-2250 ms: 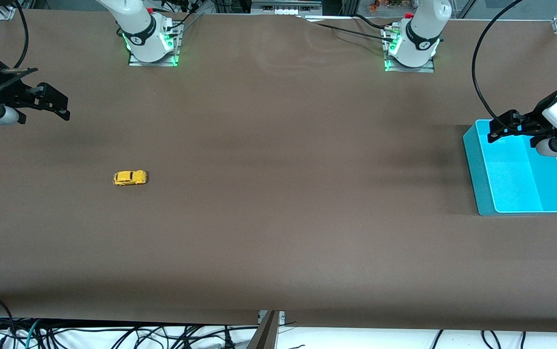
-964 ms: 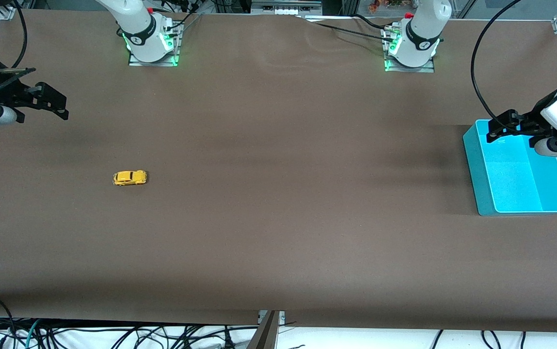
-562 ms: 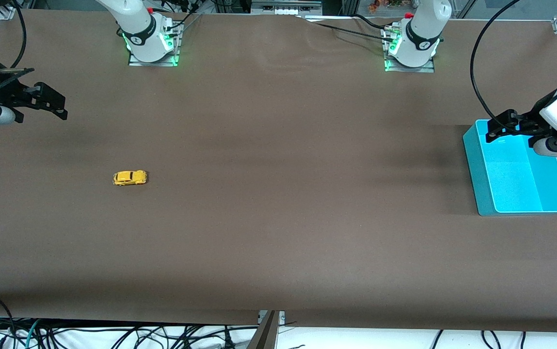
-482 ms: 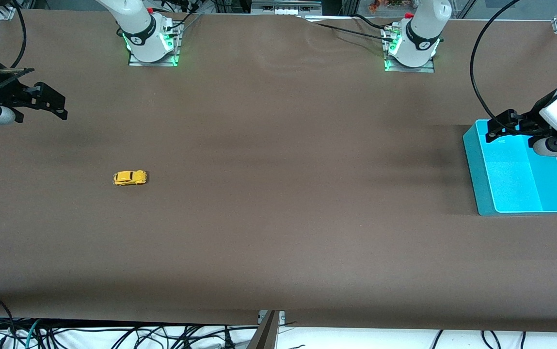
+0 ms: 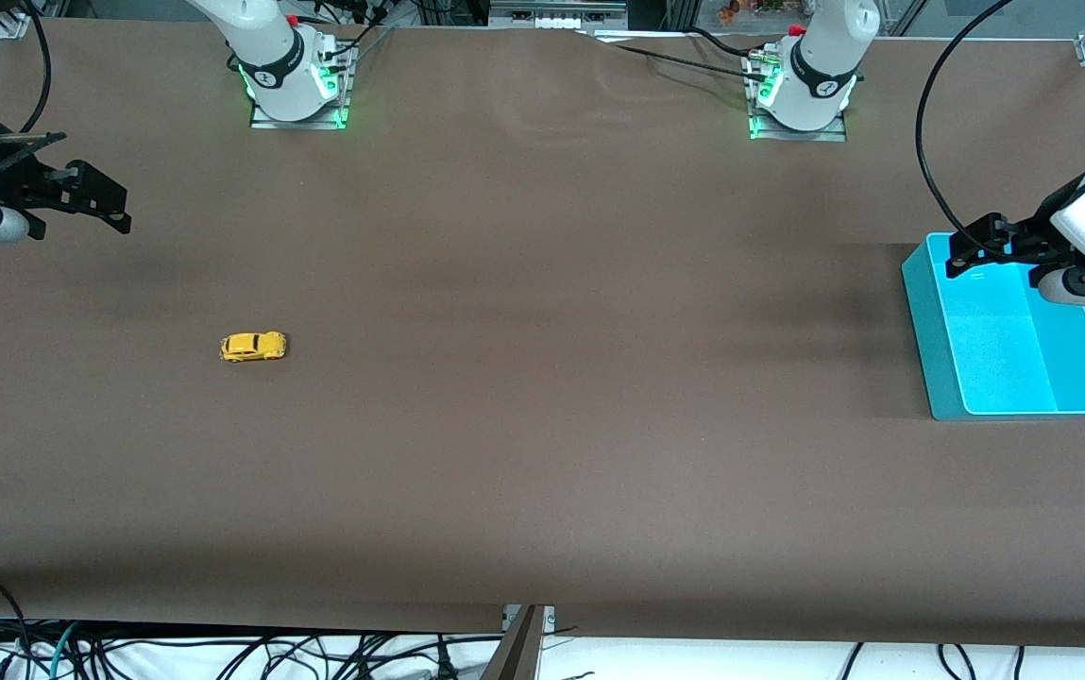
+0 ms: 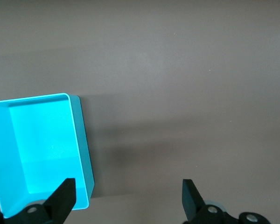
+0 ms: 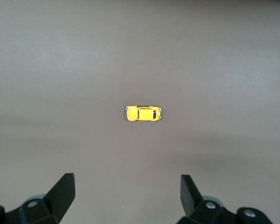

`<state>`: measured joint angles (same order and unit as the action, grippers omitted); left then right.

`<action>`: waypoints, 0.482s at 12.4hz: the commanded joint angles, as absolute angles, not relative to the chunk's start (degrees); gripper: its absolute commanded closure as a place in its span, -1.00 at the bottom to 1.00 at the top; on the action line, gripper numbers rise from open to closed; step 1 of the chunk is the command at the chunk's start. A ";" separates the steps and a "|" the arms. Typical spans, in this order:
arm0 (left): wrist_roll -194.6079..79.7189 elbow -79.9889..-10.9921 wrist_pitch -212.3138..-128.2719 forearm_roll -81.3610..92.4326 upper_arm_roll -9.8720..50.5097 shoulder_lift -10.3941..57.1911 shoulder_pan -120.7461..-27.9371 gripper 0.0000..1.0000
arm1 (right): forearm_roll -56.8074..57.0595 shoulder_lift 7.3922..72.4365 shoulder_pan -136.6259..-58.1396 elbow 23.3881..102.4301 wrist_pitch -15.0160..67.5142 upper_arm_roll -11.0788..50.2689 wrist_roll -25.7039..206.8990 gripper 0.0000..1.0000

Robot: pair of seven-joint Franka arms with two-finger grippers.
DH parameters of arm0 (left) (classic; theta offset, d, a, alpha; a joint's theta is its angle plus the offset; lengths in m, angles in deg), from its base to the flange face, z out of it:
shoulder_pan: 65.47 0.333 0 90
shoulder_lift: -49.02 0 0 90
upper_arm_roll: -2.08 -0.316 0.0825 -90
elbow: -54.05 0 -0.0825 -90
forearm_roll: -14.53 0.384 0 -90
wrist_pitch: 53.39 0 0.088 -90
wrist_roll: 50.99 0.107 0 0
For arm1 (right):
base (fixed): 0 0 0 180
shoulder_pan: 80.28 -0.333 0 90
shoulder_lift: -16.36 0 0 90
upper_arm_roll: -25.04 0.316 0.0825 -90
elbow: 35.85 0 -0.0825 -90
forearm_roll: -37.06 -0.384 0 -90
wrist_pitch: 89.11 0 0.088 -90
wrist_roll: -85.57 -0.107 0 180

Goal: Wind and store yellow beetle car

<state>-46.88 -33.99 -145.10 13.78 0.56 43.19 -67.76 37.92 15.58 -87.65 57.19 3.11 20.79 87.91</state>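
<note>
The yellow beetle car (image 5: 253, 347) stands alone on the brown table toward the right arm's end, wheels down. It also shows in the right wrist view (image 7: 143, 113), well apart from the fingers. My right gripper (image 5: 108, 203) is open and empty, held up over the table's edge at the right arm's end. My left gripper (image 5: 976, 247) is open and empty, held over the corner of the cyan bin (image 5: 929, 321) at the left arm's end. In the left wrist view the bin (image 6: 82, 140) is empty, and the gripper (image 6: 129, 198) hangs by its wall.
Both arm bases (image 5: 292, 80) (image 5: 802, 90) stand along the table's edge farthest from the front camera. Cables hang below the edge nearest to it. Bare brown table lies between the car and the bin.
The right gripper has drifted a little toward the table's end. The car, the bin and the left gripper have not moved.
</note>
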 commanded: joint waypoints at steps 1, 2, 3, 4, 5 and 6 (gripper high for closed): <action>-47.57 -33.93 -145.15 14.88 0.41 43.66 -68.19 -1.00 | 38.20 15.57 -88.11 56.35 -0.58 20.47 88.99 -1.00; -47.57 -33.93 -145.15 14.88 0.50 43.66 -68.19 -1.00 | 38.12 15.92 -88.28 56.43 -1.91 20.65 92.21 -1.00; -47.57 -33.93 -145.15 14.79 0.50 43.66 -68.19 -1.00 | 37.94 16.36 -88.54 56.87 -1.66 20.65 98.94 -1.00; -47.48 -33.85 -145.24 14.88 0.41 43.48 -68.19 -1.00 | 37.76 17.67 -88.63 57.14 -1.13 20.74 104.84 -1.00; -47.48 -33.58 -145.15 14.88 0.41 43.57 -68.28 -1.00 | 37.41 19.33 -88.55 57.31 -0.09 20.74 108.38 -1.00; -47.48 -33.49 -145.15 14.79 0.41 43.57 -68.28 -1.00 | 37.41 20.48 -88.55 57.75 0.62 20.74 111.98 -1.00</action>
<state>-46.88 -33.96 -145.10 13.78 0.56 43.20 -67.76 37.89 17.85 -88.24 57.77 -0.36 21.00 105.39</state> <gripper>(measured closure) 0.000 0.000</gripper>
